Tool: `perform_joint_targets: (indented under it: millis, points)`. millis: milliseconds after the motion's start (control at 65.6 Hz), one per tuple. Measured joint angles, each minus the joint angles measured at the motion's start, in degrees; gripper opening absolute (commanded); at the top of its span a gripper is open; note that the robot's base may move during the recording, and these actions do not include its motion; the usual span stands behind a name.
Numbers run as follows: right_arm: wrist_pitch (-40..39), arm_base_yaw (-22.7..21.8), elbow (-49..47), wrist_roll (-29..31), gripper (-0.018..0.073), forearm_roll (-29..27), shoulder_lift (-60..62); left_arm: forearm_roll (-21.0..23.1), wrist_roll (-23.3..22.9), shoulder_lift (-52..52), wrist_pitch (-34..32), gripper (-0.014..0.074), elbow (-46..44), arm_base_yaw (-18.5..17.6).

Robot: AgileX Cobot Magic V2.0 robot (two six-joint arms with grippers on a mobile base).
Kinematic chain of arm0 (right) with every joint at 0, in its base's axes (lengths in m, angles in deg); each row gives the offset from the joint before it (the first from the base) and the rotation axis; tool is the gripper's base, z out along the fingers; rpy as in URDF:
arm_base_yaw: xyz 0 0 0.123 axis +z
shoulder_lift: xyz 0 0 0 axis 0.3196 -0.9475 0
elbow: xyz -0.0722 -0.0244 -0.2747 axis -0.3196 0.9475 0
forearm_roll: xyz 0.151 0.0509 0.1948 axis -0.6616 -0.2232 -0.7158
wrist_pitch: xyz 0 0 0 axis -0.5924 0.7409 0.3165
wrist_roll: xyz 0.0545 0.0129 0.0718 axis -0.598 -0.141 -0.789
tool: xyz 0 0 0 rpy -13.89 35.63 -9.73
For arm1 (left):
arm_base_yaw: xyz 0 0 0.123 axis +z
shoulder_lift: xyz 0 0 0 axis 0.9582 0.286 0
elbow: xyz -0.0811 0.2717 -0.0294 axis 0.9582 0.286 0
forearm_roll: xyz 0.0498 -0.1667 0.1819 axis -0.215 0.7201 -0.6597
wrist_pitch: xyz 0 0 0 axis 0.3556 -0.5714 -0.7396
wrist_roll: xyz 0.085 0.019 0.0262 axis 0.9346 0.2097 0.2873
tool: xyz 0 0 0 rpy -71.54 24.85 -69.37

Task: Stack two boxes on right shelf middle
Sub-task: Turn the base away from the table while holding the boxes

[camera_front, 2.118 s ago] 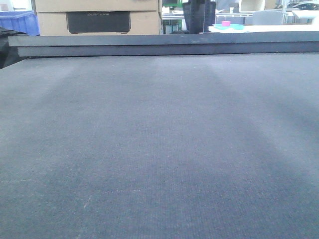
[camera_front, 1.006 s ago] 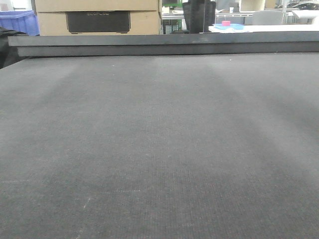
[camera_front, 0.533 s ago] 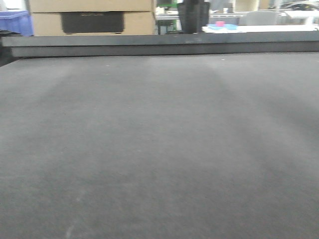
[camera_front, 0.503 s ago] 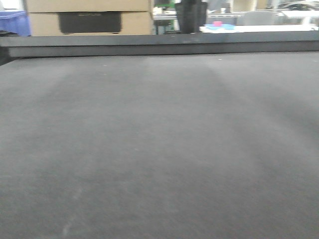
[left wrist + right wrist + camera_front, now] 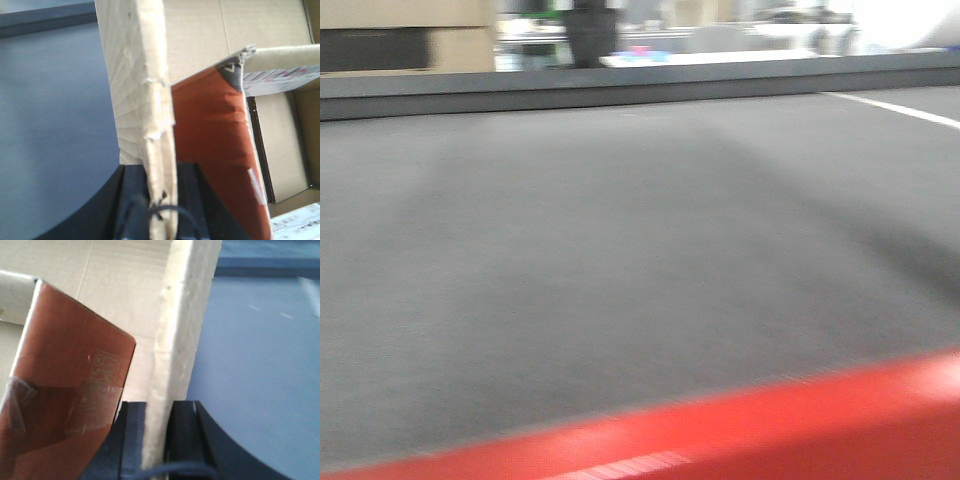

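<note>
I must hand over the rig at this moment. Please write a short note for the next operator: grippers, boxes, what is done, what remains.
Left gripper: shut on one wall of an open cardboard box.
Right gripper: shut on a cardboard wall, probably the same box's other side.
Red-brown flaps show inside; a second box cannot be made out.
Front view, blurred: the dark table top and its red edge; no steel shelf in view.
Done: box gripped. Left: reach the shelf, place, stack.
</note>
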Motion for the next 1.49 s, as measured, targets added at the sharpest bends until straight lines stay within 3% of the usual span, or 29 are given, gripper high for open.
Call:
perform_joint_targets:
  millis: [1493]
  points:
    - [0.0,0.0,0.0,0.0,-0.0151,0.0,0.0,0.0,0.0,0.1,-0.1,-0.0111,0.0,0.0]
